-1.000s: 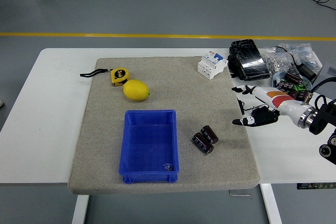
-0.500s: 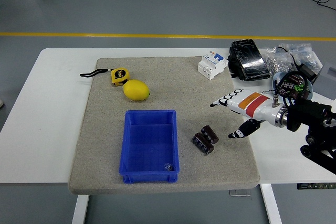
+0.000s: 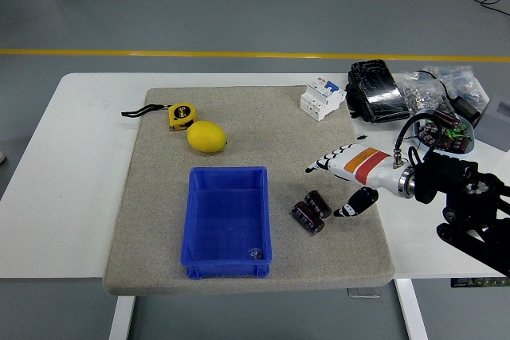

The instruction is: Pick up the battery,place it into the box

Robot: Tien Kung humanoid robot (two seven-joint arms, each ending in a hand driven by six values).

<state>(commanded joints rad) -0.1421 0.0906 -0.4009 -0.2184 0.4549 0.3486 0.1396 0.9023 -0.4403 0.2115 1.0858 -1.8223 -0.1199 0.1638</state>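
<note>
Two dark cylindrical batteries [image 3: 311, 211] lie side by side on the grey mat, right of the blue box [image 3: 227, 220]. The box is open-topped and holds a small object near its front wall. My right hand [image 3: 333, 189] reaches in from the right and hovers just right of and above the batteries. Its fingers [image 3: 323, 162] are spread and its thumb [image 3: 351, 206] points down close to the batteries. It holds nothing. My left arm is out of view.
A lemon [image 3: 207, 137] and a yellow tape measure [image 3: 181, 115] lie at the mat's back left. A white circuit breaker [image 3: 322, 99], a black pouch [image 3: 374, 90], plastic bags [image 3: 434, 85] and a bowl of parts [image 3: 446, 129] crowd the back right.
My right hand has moved left across the mat's right edge toward the batteries, ending just beside them. The batteries and box have not moved.
</note>
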